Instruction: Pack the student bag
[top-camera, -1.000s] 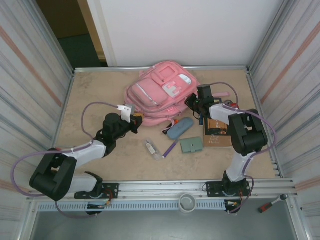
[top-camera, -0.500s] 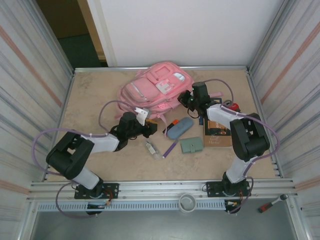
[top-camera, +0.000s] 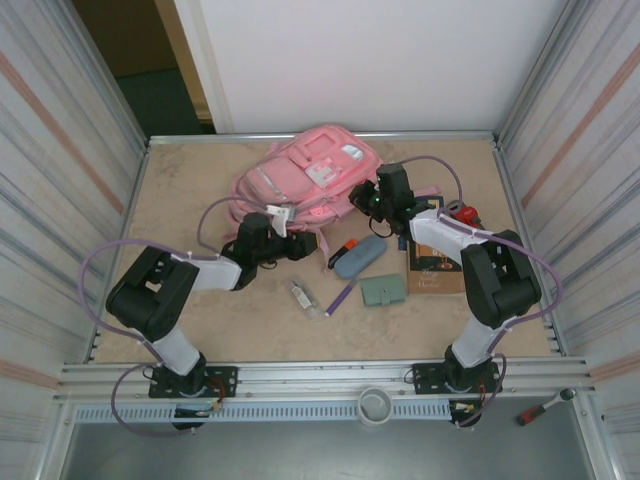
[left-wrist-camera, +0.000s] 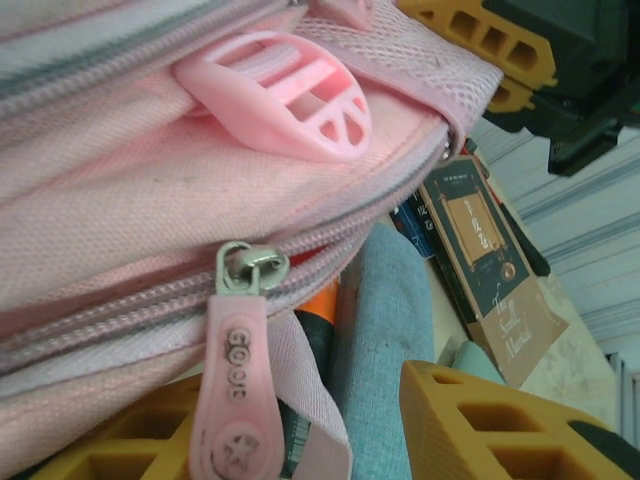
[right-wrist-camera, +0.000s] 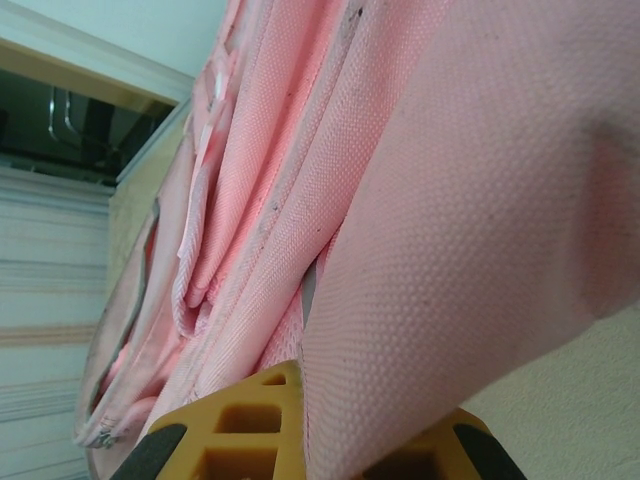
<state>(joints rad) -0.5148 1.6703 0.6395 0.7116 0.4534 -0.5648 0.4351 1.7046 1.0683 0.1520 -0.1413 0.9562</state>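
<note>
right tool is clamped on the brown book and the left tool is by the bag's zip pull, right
No. The right wrist view shows the right tool clamped on the student bag, not the brown book, which lies on the table. The left tool is by the zip pull.

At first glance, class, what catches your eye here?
A big pink bag lies at the far middle of the table. The right gripper pinches its right side, while the left gripper sits open at its near edge. A pouch, wallet and book lie loose in front.
</note>
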